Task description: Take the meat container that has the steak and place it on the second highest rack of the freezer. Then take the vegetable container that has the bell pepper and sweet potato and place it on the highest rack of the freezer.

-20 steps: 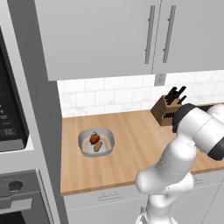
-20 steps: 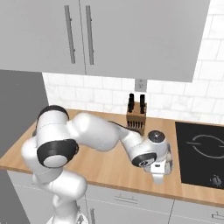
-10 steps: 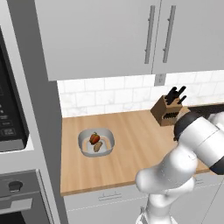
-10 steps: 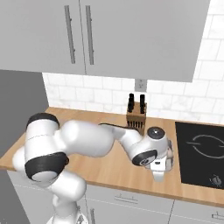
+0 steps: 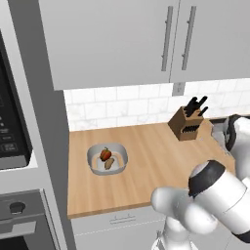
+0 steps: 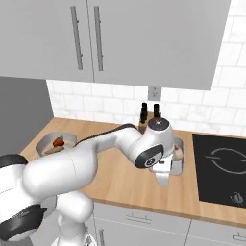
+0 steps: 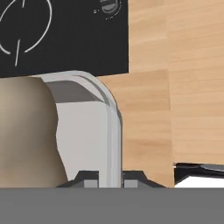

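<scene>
Wooden counter [image 6: 120, 180] at frame centre: gripper [image 7: 109, 181] pinches the meat container [image 7: 94, 131] rim, tray extending up-left toward the cooktop [image 7: 61, 35].

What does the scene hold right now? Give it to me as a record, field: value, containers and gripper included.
gripper: shut on the meat container's rim, one fingertip on each side of the wall
meat container: at the counter's right end, beside the cooktop; cannot tell whether it is lifted or resting
vegetable container: on the counter, far left, away from the gripper
its contents: bell pepper, sweet potato
knife block: against the tiled wall
</scene>
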You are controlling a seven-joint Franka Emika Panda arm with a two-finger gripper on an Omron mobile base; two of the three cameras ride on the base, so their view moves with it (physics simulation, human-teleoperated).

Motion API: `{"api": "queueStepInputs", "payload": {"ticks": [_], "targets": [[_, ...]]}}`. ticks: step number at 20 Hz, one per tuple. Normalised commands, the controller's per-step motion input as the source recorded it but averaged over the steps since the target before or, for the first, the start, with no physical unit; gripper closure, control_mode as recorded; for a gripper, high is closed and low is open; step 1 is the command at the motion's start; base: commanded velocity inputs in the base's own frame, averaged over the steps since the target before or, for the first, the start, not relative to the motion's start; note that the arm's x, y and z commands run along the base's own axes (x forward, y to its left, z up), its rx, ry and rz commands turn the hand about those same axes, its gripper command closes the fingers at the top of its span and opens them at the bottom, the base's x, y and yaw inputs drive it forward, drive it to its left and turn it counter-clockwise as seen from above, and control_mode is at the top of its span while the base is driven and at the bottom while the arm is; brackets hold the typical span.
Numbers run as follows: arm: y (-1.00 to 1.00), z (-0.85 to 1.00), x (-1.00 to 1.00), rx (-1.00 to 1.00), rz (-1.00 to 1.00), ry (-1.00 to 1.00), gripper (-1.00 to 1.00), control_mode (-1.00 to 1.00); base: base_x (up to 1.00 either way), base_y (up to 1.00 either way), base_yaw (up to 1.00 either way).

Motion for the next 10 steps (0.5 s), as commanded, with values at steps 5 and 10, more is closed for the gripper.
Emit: {"api": "queueStepInputs", "payload": {"ticks": [5,10], "targets": [[1.00,0.36,-0.17,-0.03,-0.02,-0.03,1.00,-1.00,0.00,0.00,0.00],[0.97,0.53,0.00,-0.02,-0.01,0.00,1.00,-1.00,0.00,0.00,0.00]]}}
